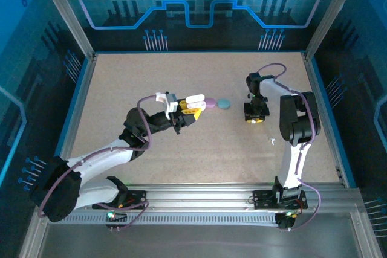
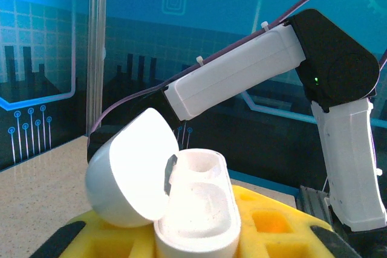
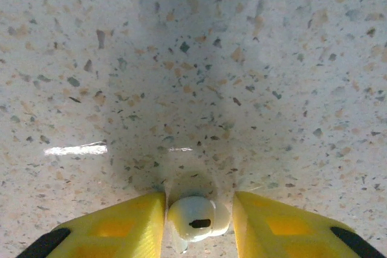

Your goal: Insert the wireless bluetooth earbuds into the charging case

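My left gripper is shut on a white charging case, held above the table. Its domed lid is swung open to the left, and the two moulded wells inside hold nothing. In the top view the case sits near the table's middle. My right gripper points straight down at the table on the right. A white earbud with a dark slot lies on the speckled surface between its yellow fingers. It is close to the left finger, with a slim gap on the right.
A purple-pink round piece and a teal coin-like case lie just right of the held case. A tiny white bit lies near the right arm. Metal frame posts and blue walls ring the table.
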Robot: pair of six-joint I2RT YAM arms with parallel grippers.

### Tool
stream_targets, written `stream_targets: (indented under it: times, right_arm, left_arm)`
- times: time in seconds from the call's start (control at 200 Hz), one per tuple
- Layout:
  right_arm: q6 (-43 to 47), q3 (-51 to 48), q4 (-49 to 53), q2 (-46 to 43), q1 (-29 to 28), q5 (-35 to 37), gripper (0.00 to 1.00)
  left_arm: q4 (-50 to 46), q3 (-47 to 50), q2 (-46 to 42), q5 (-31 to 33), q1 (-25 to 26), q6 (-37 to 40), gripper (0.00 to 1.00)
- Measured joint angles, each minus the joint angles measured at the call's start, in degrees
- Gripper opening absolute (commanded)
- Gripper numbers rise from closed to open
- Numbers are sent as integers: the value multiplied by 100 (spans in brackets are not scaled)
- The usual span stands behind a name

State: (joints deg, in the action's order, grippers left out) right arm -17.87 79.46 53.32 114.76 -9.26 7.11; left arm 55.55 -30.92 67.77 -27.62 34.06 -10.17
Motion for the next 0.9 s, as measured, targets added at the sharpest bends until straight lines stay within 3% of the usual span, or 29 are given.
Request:
stream_targets:
  times: [0.285,0.9]
  right_arm:
    - [-367,-46,-74,-11,197,-415,36]
    - [-592,-151,-195,-87,258,-457,29]
  left_arm:
    - [-2,0,-2,0,13,0,22]
    - [-2,0,-2,0,31,0,22]
